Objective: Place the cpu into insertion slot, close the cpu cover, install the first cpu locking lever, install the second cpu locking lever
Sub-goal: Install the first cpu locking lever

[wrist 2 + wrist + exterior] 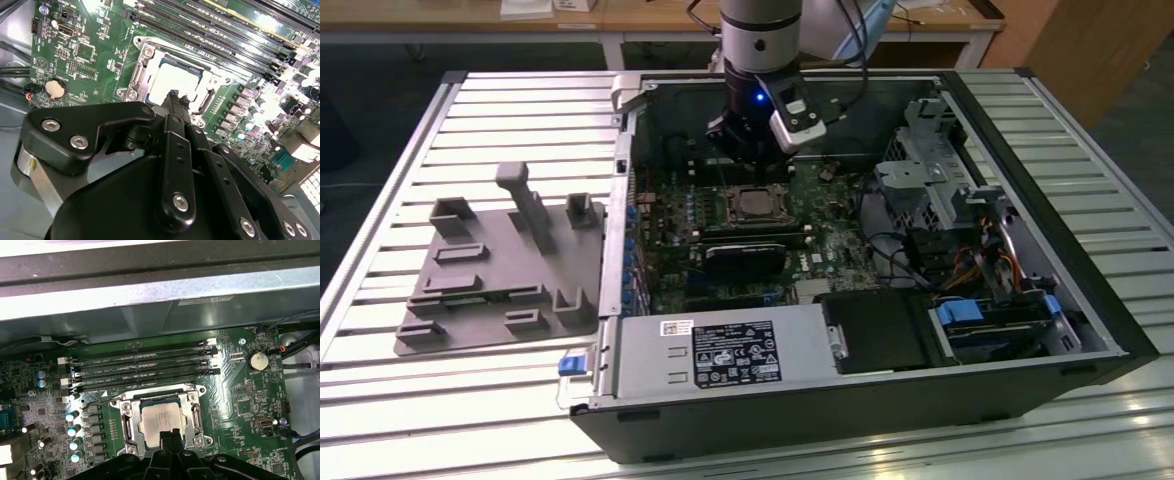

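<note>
Jaws pressed together with nothing between them, as far as both wrist views show: my gripper (pixel 173 96) hangs tip-down just over one edge of the chip, and I cannot tell if it touches.

Around me stands the open black metal computer case (pixel 1094 315). It holds the green circuit board (pixel 834 235), with a silvery box-shaped power supply (pixel 720 355) at six o'clock of the board in the exterior view.

On the board sits the small square silver-rimmed insertion slot (pixel 121 405). The thin silvery frame-shaped cpu cover (pixel 194 415) lies flat over it, which I judge to be closed or nearly so. Inside the frame's cut-out lies the flat square cpu with its silvery-grey metal top (pixel 162 417), so placing it looks done.

I cannot tell whether the two locking levers are latched, so I count those as left to do.
</note>
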